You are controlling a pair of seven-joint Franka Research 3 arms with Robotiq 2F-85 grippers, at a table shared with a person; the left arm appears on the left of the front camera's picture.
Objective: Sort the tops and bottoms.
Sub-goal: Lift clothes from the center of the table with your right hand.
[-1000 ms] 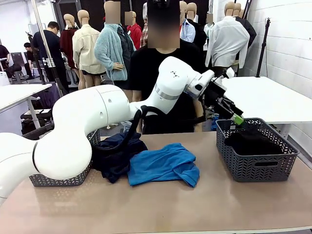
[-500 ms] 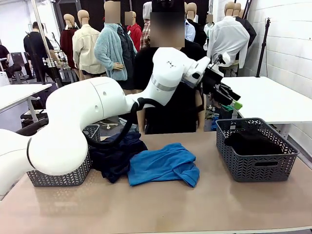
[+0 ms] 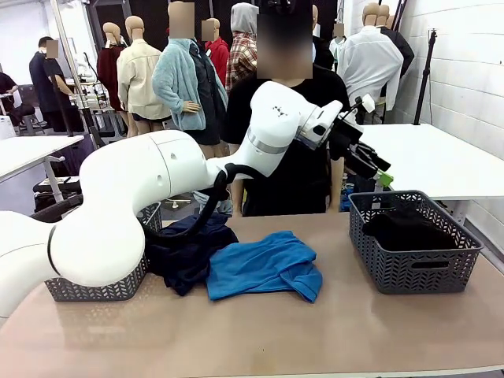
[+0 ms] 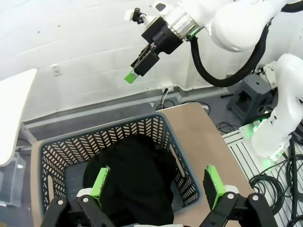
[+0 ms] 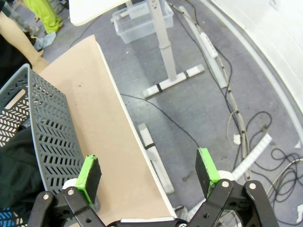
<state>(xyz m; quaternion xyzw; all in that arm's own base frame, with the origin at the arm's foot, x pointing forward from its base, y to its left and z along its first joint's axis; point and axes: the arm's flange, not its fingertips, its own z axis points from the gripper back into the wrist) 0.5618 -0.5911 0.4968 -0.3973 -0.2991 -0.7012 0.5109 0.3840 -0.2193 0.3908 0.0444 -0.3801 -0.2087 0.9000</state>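
The left claw (image 3: 378, 172), open and empty, had been lifted clear of the right-hand grey basket (image 3: 425, 272), where a black garment (image 3: 405, 230) lay sorted. A blue top (image 3: 264, 268) waited mid-worktop (image 3: 315, 331).

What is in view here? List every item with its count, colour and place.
table: one, tan, foreground
right basket: one, grey, table's right side
black garment: one, black, inside right basket
left basket: one, grey, table's left side
blue garment: one, blue, crumpled mid-table
dark garment: one, navy, between left basket and blue garment
person: one, black top, far side
left gripper: one, black, green pads, open above right basket
right gripper: one, black, green pads, open above table's right edge
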